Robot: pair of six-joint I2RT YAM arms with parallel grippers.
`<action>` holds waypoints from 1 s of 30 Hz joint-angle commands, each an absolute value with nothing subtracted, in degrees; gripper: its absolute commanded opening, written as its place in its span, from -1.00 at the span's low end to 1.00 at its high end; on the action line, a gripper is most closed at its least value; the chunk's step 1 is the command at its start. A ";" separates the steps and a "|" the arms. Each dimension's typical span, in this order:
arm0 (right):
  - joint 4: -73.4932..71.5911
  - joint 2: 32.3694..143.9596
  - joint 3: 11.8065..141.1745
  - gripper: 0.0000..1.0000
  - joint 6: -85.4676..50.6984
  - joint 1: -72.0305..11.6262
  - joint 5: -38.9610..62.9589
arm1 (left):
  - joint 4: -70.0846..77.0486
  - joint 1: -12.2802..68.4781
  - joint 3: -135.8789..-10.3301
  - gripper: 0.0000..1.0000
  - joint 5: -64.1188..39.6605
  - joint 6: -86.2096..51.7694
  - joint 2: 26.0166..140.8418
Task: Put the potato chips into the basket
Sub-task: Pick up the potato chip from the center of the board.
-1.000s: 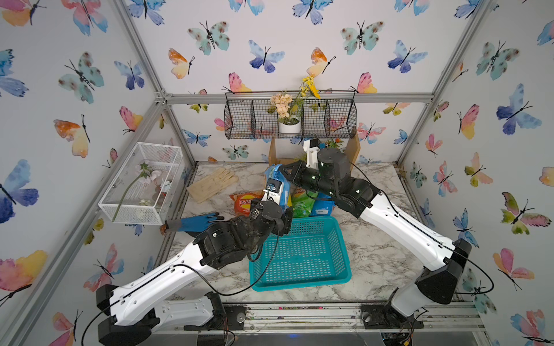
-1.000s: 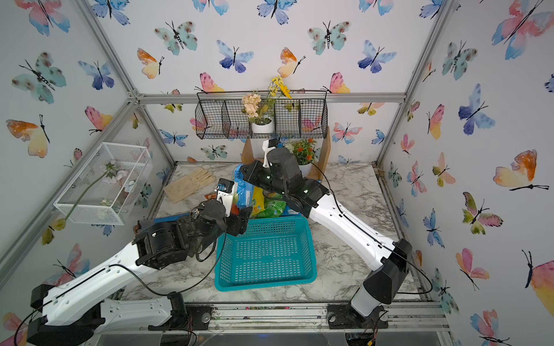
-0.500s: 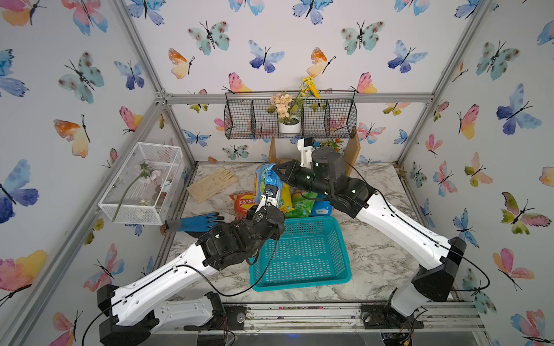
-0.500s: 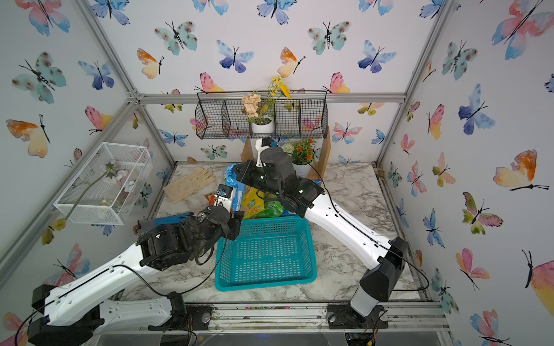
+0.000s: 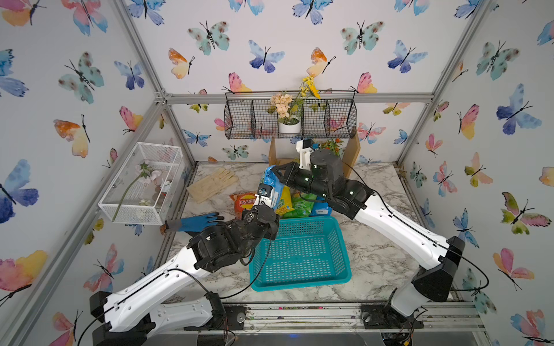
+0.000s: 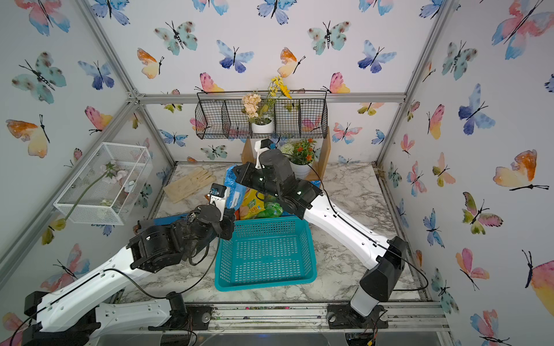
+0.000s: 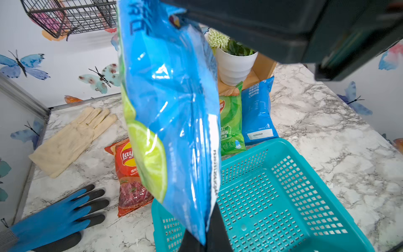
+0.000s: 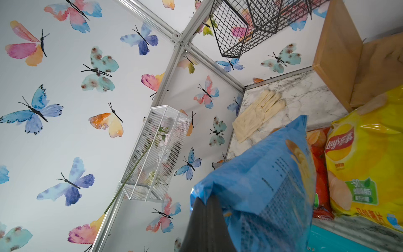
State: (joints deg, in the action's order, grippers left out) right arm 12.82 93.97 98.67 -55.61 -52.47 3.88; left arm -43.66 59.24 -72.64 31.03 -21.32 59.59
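The white marble-patterned counter (image 5: 374,257) fills the lower middle of both top views. On it, at lower centre, sits the teal rectangular plastic basket with perforated walls (image 5: 299,284). Its grid floor is bare, so by my reckoning none of the five bags is in yet.

The closest to going in is the glossy blue chip bag with a lime slice printed on it (image 7: 174,109). It hangs upright in the air, clear of the counter. In the left wrist view its lower end hangs over the basket's corner at lower centre.

The other four lie on the counter in a row just above the basket's upper rim in the top views:
- the flat red Lay's bag (image 7: 128,174), toward the left
- the puffy yellow Lay's bag (image 8: 366,170)
- the green chip bag (image 7: 231,122)
- the second blue bag (image 7: 257,115), toward the right

My right fingers (image 8: 205,224) are pinched on the hanging bag's upper seam. My left fingers (image 7: 219,233) are closed on its lower edge, so I hold it at both ends. I judge this first bag needs lowering and releasing, then four more trips.
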 commanded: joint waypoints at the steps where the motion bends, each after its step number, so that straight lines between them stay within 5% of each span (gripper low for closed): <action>1: 9.99 92.81 97.41 -0.90 -52.89 -52.83 4.38 | -43.26 58.89 -73.15 -1.00 26.03 -23.34 56.82; 3: 9.65 92.81 97.38 -0.73 -52.07 -52.82 4.63 | -42.55 58.89 -72.46 -1.00 23.90 -24.71 55.29; 7: 10.34 92.31 97.77 0.00 -49.25 -52.82 4.09 | -41.75 58.89 -70.40 -1.00 20.34 -28.45 52.21; 10: 11.01 90.73 97.08 0.23 -46.38 -52.83 2.05 | -41.43 58.89 -68.48 -1.00 18.59 -31.24 49.78; 30: 14.51 79.59 78.44 0.19 -37.88 -52.82 6.91 | -38.22 58.89 -43.71 -1.00 6.27 -39.95 31.02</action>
